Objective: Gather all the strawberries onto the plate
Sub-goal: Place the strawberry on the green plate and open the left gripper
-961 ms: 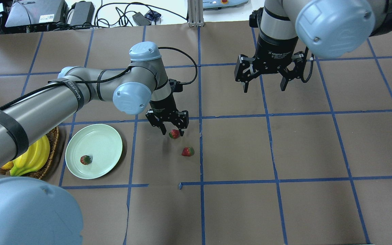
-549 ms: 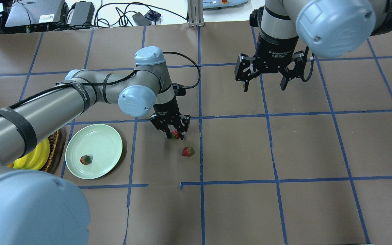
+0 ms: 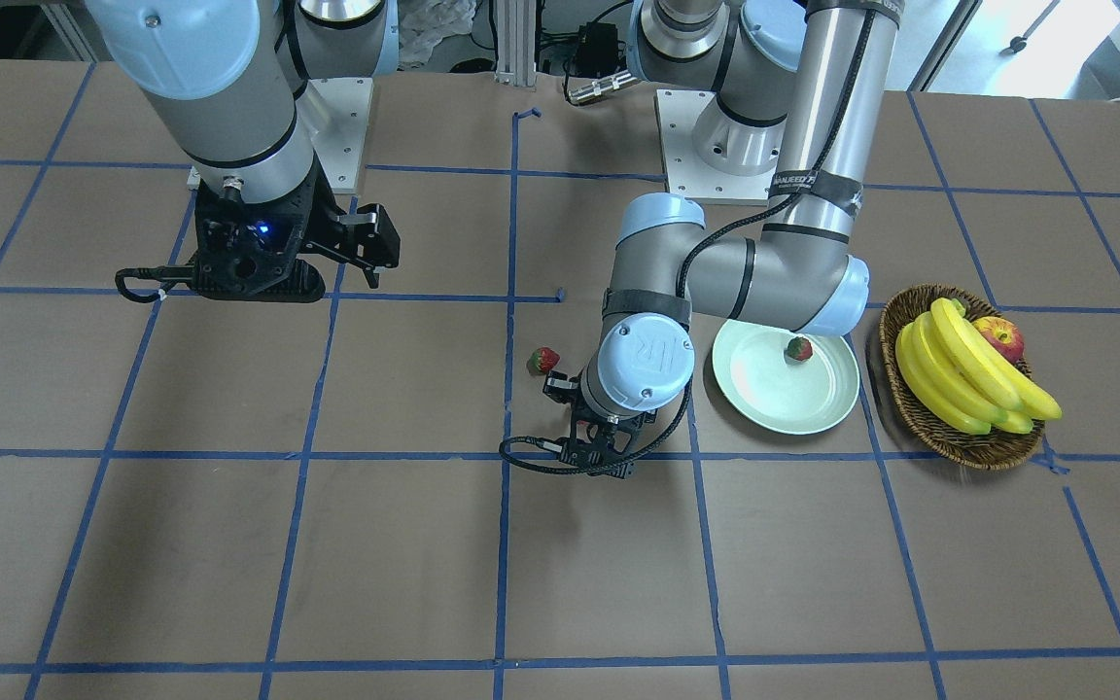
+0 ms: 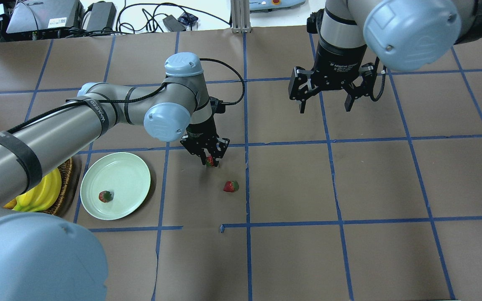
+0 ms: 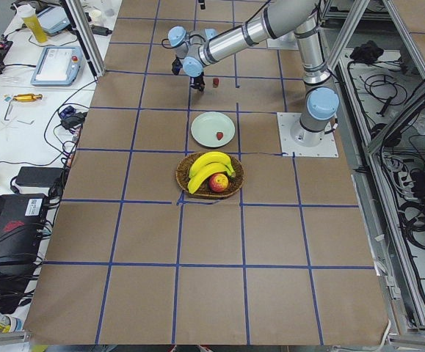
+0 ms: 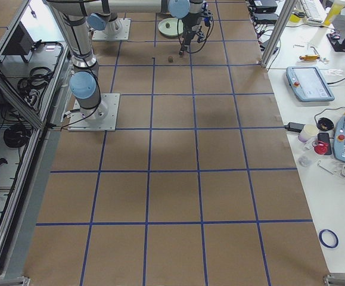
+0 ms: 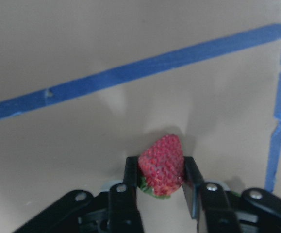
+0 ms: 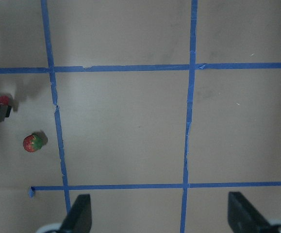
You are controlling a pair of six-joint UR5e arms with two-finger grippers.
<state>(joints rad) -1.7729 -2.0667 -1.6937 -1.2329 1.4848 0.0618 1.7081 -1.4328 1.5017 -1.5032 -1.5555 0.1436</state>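
Note:
My left gripper (image 4: 210, 161) is shut on a red strawberry (image 4: 210, 160) low over the table, right of the plate. The left wrist view shows the strawberry (image 7: 161, 162) pinched between both fingers (image 7: 130, 187). A second strawberry (image 4: 231, 186) lies on the brown paper just in front and to the right; it also shows in the front view (image 3: 542, 361) and the right wrist view (image 8: 33, 142). A third strawberry (image 4: 105, 196) lies on the mint-green plate (image 4: 128, 173). My right gripper (image 4: 326, 106) hangs open and empty, high at the far right.
A wicker basket (image 3: 968, 449) with bananas (image 3: 959, 369) and a red apple (image 3: 999, 337) stands beside the plate (image 3: 774, 394), on its outer side. My left arm (image 4: 57, 129) stretches over the basket. Blue tape lines grid the brown paper.
My left gripper came down around the strawberry and its fingers closed on it. The right arm, the other two strawberries and the plate have not moved.

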